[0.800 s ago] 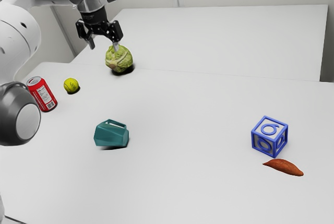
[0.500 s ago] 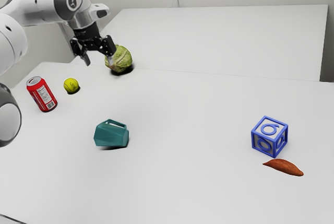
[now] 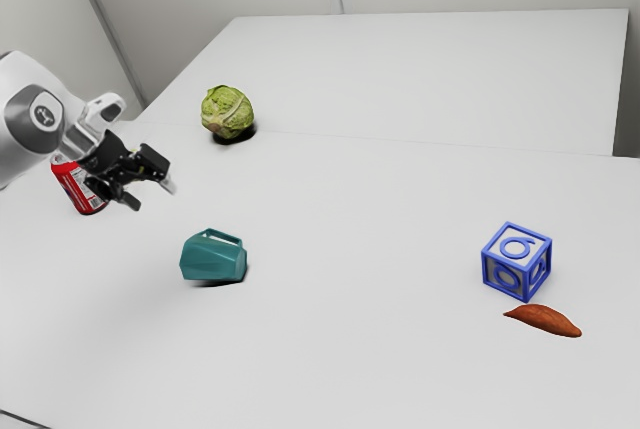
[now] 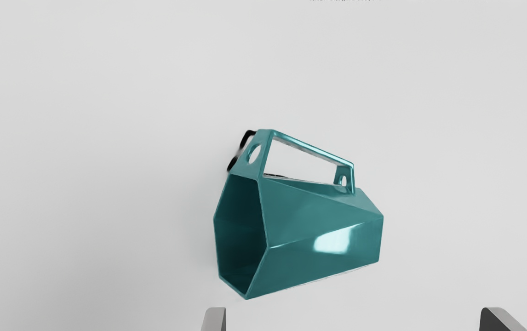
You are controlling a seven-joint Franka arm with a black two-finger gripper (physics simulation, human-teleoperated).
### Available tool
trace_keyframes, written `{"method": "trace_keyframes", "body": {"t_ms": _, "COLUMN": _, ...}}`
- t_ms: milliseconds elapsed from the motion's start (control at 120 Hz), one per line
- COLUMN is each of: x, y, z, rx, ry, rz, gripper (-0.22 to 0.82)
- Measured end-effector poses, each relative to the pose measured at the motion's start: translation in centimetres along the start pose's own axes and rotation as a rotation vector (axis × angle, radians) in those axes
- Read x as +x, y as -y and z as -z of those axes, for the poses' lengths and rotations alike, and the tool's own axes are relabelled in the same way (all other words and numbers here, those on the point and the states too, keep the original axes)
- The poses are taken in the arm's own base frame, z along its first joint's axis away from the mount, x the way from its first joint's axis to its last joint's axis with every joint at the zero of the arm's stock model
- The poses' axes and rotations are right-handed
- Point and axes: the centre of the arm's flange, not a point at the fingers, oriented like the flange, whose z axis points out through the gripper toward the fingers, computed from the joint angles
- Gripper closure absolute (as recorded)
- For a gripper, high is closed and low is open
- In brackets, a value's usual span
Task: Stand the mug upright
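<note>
The black gripper (image 3: 152,195) hangs above the table, up and to the exterior view's left of the teal mug (image 3: 212,257). That mug lies on its side on the white table (image 3: 360,339), its handle pointing away from the arm's near side. In the wrist view the faceted mug (image 4: 318,230) shows its dark open mouth and its looped handle. My gripper (image 4: 353,319) is open, its two fingertips far apart with nothing between them, and the mug lies beyond them.
A red can (image 3: 80,187) stands partly behind the hand. A green cabbage (image 3: 228,113) sits farther back. Toward the exterior view's right are a blue-edged block (image 3: 517,261) and a brown sweet potato (image 3: 544,320), close together.
My hand has come down from beside the cabbage, moving toward the exterior view's left and nearer the mug. It now covers the tennis ball and part of the can. The mug has stayed put.
</note>
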Motion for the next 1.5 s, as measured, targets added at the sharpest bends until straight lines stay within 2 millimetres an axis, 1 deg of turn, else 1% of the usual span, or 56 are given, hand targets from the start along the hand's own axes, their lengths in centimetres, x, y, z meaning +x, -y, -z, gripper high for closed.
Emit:
{"method": "trace_keyframes", "body": {"t_ms": 167, "x": -1.6, "y": 3.7, "z": -0.9, "rx": -0.080, "ry": -0.057, "rz": 0.033, "gripper": 0.00}}
{"method": "trace_keyframes", "body": {"t_ms": 242, "x": -2.4, "y": 5.3, "z": -1.8, "rx": -0.120, "ry": -0.070, "rz": 0.049, "gripper": 0.00}}
{"method": "trace_keyframes", "body": {"t_ms": 333, "x": -3.3, "y": 7.1, "z": -2.4, "rx": -0.173, "ry": -0.080, "rz": 0.056, "gripper": 0.00}}
{"method": "trace_keyframes", "body": {"t_ms": 442, "x": -4.0, "y": 7.7, "z": -3.4, "rx": -0.223, "ry": -0.072, "rz": 0.024, "gripper": 0.00}}
{"method": "trace_keyframes", "body": {"t_ms": 550, "x": -4.7, "y": 8.5, "z": -5.1, "rx": -0.252, "ry": -0.054, "rz": 0.002, "gripper": 0.00}}
{"method": "trace_keyframes", "body": {"t_ms": 642, "x": -5.0, "y": 8.9, "z": -6.8, "rx": -0.261, "ry": -0.035, "rz": -0.016, "gripper": 0.00}}
{"method": "trace_keyframes", "body": {"t_ms": 742, "x": -4.7, "y": 9.3, "z": -8.3, "rx": -0.264, "ry": -0.025, "rz": -0.036, "gripper": 0.00}}
{"method": "trace_keyframes", "body": {"t_ms": 800, "x": -4.4, "y": 9.5, "z": -8.7, "rx": -0.265, "ry": -0.027, "rz": -0.055, "gripper": 0.00}}
{"method": "trace_keyframes", "body": {"t_ms": 867, "x": -3.5, "y": 9.6, "z": -9.0, "rx": -0.256, "ry": -0.036, "rz": -0.077, "gripper": 0.00}}
{"method": "trace_keyframes", "body": {"t_ms": 942, "x": -2.6, "y": 9.5, "z": -9.3, "rx": -0.254, "ry": -0.041, "rz": -0.105, "gripper": 0.00}}
{"method": "trace_keyframes", "body": {"t_ms": 1000, "x": -2.3, "y": 9.2, "z": -9.8, "rx": -0.265, "ry": -0.040, "rz": -0.124, "gripper": 0.00}}
{"method": "trace_keyframes", "body": {"t_ms": 1217, "x": -2.7, "y": 8.0, "z": -11.4, "rx": -0.347, "ry": -0.041, "rz": -0.168, "gripper": 0.00}}
{"method": "trace_keyframes", "body": {"t_ms": 1333, "x": -2.9, "y": 8.1, "z": -11.7, "rx": -0.390, "ry": -0.054, "rz": -0.177, "gripper": 0.00}}
{"method": "trace_keyframes", "body": {"t_ms": 1417, "x": -2.9, "y": 8.3, "z": -12.2, "rx": -0.410, "ry": -0.059, "rz": -0.178, "gripper": 0.00}}
{"method": "trace_keyframes", "body": {"t_ms": 1500, "x": -2.9, "y": 8.1, "z": -12.8, "rx": -0.434, "ry": -0.059, "rz": -0.185, "gripper": 0.00}}
